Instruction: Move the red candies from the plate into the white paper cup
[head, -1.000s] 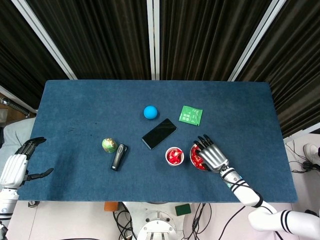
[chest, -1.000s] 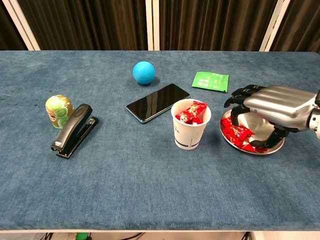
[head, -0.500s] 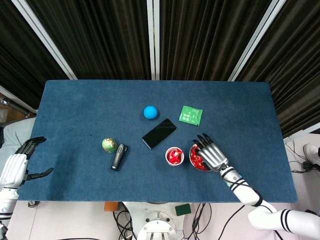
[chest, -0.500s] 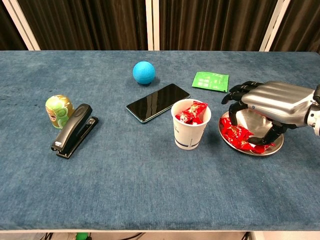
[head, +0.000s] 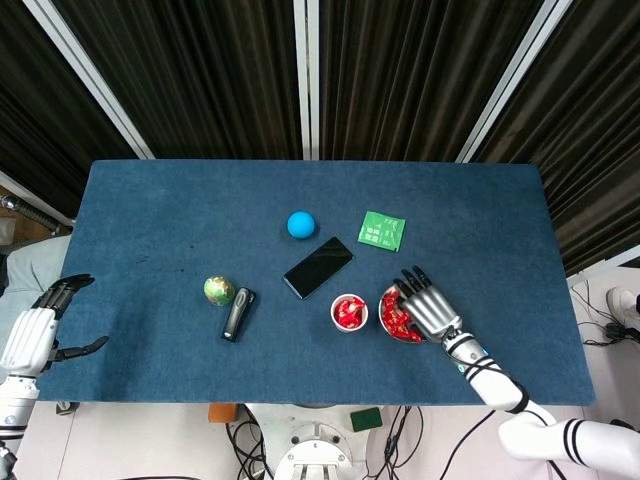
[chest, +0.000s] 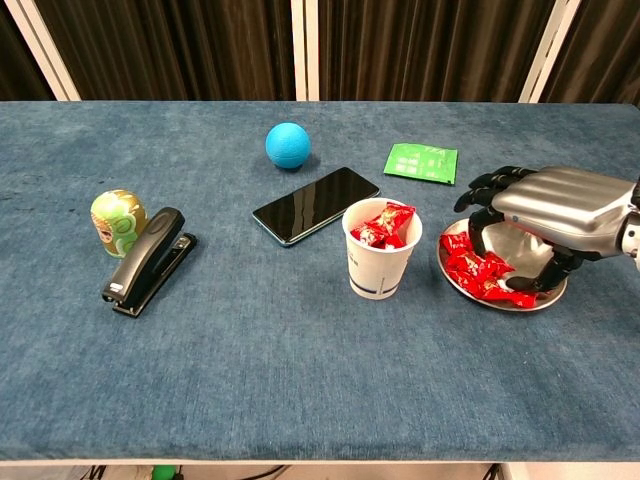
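1. Nearest the robot, off the counter's (head: 150, 200) front left corner, the left robot hand (head: 32, 335) hangs with fingers spread and nothing in it; only the head view shows it.
2. At front right, the right robot hand (chest: 545, 215) arches over the plate (chest: 545, 297), fingers curled down into the red candies (chest: 480, 275). Whether it has hold of a candy cannot be told.
3. Just left of the plate, the white paper cup (chest: 380, 265) stands upright with red candies showing above its rim.
4. On the left side, a black stapler (chest: 148, 260) lies beside a green egg-shaped tin (chest: 117, 222).
5. Behind the cup lies a black phone (chest: 315, 205).
6. Farther back, a blue ball (chest: 288, 144) sits left and a green packet (chest: 421, 162) right.
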